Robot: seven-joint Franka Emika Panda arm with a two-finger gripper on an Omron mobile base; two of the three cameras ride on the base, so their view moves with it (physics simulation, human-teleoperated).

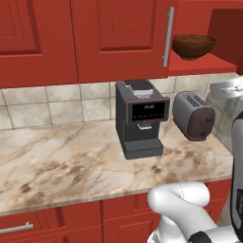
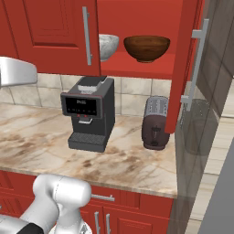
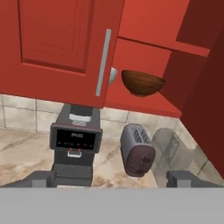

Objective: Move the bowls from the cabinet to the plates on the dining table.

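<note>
1. cabinet (image 2: 137, 27) open on its right side; left door (image 3: 65, 39) closed, right door (image 2: 185, 64) swung out.
2. brown bowl (image 2: 146, 48) upright on the red shelf (image 2: 137, 68), in the open.
3. marbled bowl (image 2: 108, 45) on the same shelf, just left of the brown bowl, half hidden behind the closed door's edge.
4. gripper (image 3: 111, 179) spread wide, empty, well short of the shelf, tips low in the hand view.
5. coffee machine (image 2: 89, 119) and toaster (image 2: 155, 122) on the counter (image 2: 41, 141) below.
</note>
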